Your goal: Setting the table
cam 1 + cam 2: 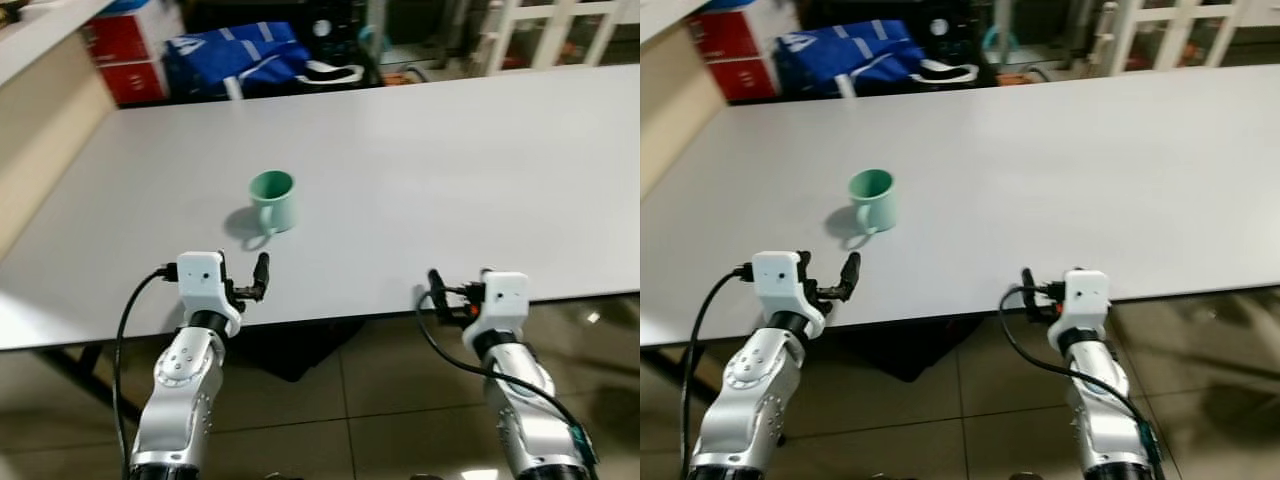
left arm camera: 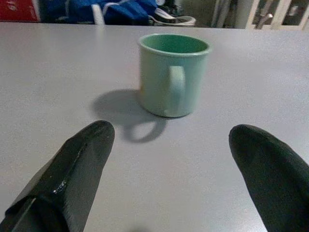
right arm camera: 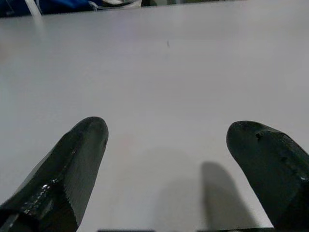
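A pale green mug (image 1: 272,199) is standing upright on the white table (image 1: 450,180), mouth up and empty as far as the interior is showing. Its handle is facing toward the table's near edge, and its shadow is falling on the tabletop to the robot's left of it.

The left gripper (image 1: 250,283) is hovering over the table's near edge, just short of the mug and slightly to the robot's left of it, not touching it. In the left wrist view its two black fingers (image 2: 77,169) are standing spread wide apart with nothing between them, and the mug (image 2: 173,72) is sitting ahead of the gap, a little toward one finger, handle turned toward the camera.

The right gripper (image 1: 440,295) is holding at the table's near edge, well apart from the mug on the robot's right. In the right wrist view its fingers (image 3: 72,164) are likewise standing spread with nothing between them, over bare tabletop.

Beyond the far edge of the table, a blue bag (image 1: 235,55) with white straps is lying raised up near the height of the table top, with red boxes (image 1: 125,55) to the mug's far left; white markings are showing on the bag and boxes, but no writing is legible. A white lattice frame (image 1: 545,30) is standing at the far right. Brown floor tiles (image 1: 370,410) are showing below the table edge.
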Motion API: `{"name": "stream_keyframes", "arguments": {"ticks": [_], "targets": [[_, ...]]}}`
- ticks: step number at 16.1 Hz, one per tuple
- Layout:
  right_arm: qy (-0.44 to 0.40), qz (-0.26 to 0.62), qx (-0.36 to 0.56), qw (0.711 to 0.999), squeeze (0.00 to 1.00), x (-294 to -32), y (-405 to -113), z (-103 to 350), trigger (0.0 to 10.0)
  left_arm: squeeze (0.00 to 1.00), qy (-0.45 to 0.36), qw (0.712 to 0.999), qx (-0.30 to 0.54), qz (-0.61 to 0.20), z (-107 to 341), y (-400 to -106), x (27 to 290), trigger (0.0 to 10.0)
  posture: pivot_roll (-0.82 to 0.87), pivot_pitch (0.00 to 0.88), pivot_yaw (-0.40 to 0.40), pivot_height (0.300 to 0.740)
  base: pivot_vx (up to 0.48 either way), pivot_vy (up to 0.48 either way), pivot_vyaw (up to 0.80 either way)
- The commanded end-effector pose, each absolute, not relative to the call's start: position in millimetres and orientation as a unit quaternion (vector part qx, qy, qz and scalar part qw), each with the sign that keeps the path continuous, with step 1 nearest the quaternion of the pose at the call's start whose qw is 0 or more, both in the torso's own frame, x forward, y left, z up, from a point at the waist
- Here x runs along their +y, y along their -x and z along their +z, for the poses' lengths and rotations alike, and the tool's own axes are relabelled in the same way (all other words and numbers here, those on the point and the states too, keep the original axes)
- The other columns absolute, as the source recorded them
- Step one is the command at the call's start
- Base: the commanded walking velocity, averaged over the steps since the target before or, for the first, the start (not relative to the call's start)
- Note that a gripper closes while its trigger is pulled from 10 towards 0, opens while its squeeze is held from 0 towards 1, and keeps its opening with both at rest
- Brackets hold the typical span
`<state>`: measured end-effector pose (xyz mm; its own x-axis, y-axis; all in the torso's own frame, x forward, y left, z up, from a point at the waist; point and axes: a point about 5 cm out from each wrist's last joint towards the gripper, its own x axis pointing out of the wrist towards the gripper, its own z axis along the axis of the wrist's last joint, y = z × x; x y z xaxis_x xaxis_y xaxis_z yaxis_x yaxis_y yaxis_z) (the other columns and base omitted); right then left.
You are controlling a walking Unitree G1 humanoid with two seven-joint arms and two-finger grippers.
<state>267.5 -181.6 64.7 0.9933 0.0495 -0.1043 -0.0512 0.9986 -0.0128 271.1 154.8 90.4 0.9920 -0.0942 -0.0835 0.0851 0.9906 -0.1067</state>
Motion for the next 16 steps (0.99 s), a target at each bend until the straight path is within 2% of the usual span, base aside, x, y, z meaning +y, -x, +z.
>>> {"name": "stream_keyframes", "arguments": {"ticks": [1, 4, 8, 13, 16], "targets": [[0.01, 0.033, 0.047, 0.998, 0.0, -178, -271, 66, 10.0, 0.0, 0.054, 0.997, 0.044, -0.032, 88, -271, 159, 10.0, -0.24, 0.0, 0.11, 0.74, 0.0, 0.0, 0.0], [0.016, 0.039, 0.045, 0.998, 0.0, -179, -277, 69, 10.0, 0.0, 0.07, 0.997, 0.043, -0.002, 84, -265, 161, 10.0, -0.23, 0.0, 0.081, 0.74, 0.0, 0.0, 0.0], [0.009, 0.032, 0.038, 0.999, 0.0, -177, -277, 69, 10.0, 0.0, 0.061, 0.997, 0.034, -0.03, 87, -275, 154, 10.0, -0.26, 0.0, 0.112, 0.74, 0.0, 0.0, 0.0], [0.006, 0.062, 0.046, 0.997, 0.0, -170, -281, 66, 10.0, 0.0, 0.074, 0.996, 0.03, -0.026, 94, -277, 153, 10.0, -0.23, 0.0, 0.098, 0.74, 0.0, 0.443, 0.0], [0.004, 0.075, 0.054, 0.996, 0.0, -166, -281, 62, 10.0, 0.0, 0.09, 0.994, 0.056, -0.02, 90, -277, 155, 10.0, -0.22, 0.0, 0.093, 0.74, 0.0, 0.441, 0.0]]}}
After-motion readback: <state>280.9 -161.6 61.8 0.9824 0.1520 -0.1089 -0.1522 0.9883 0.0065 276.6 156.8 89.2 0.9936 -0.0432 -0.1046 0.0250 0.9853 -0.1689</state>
